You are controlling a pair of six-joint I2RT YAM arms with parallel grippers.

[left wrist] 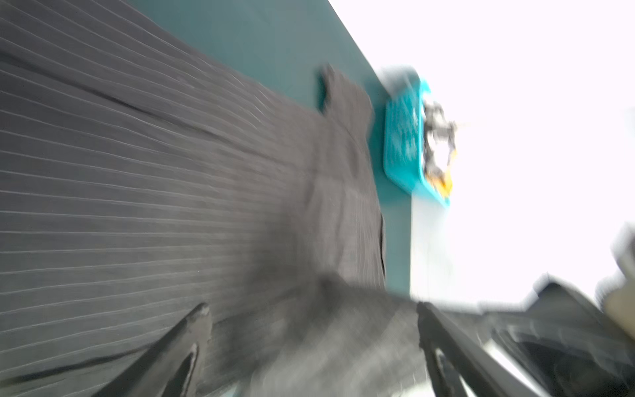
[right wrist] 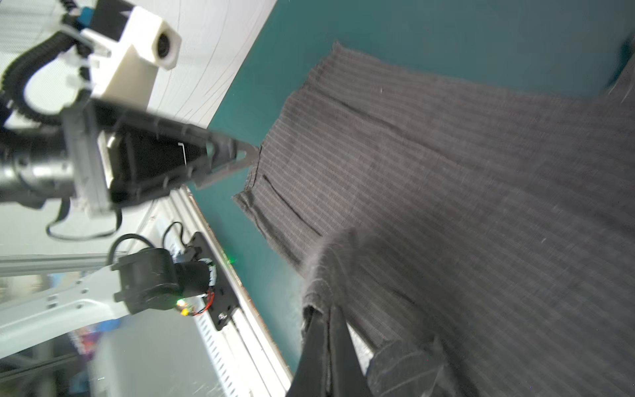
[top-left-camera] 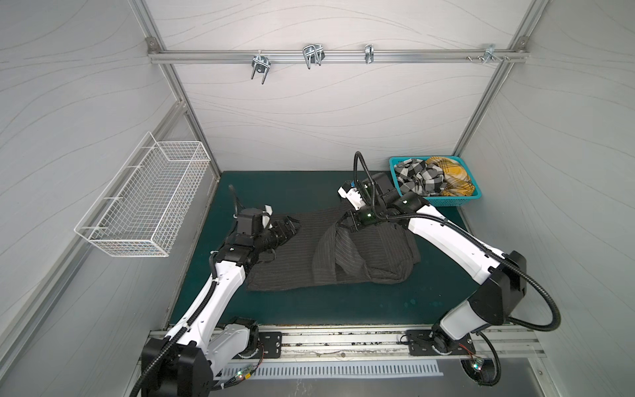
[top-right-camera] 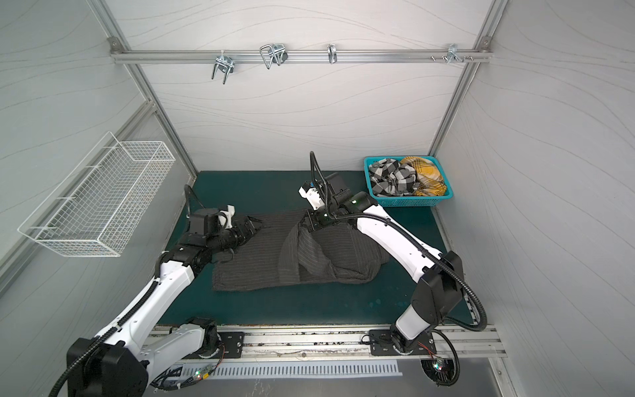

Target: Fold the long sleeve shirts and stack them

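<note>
Grey pinstriped shirt (top-left-camera: 285, 264): lies mid-frame on the green mat (top-left-camera: 309, 309) in both top views. Its left half is spread fairly flat; its right half is bunched and drawn up into a peak.

Right gripper (top-left-camera: 347, 224): sits at the top of that peak, just right of centre. In the right wrist view its fingers (right wrist: 338, 347) are pressed together with a fold of the grey cloth pinched between them, so it is holding the shirt.

Left gripper (top-right-camera: 253, 224): hangs low over the shirt's upper left corner. In the left wrist view the fingers (left wrist: 194, 330) stand wide apart. A blurred hump of grey cloth shows between them, but I can't see them gripping it.

Teal basket (top-left-camera: 443, 201): stands at the mat's upper right corner, well apart from the grey shirt.

Checked shirt (top-left-camera: 417, 180): crumpled in the basket's left part.

Yellow plaid shirt (top-left-camera: 453, 175): crumpled beside it in the right part.

Done so far: to my eye very little. One shirt is out and partly laid flat. No tidy fold shows, and there is no stack anywhere.

Left to do: fold the grey shirt properly, then take out, fold and stack the other two.

Step in hand: looks like the right side or sleeve being carried over the body.
</note>
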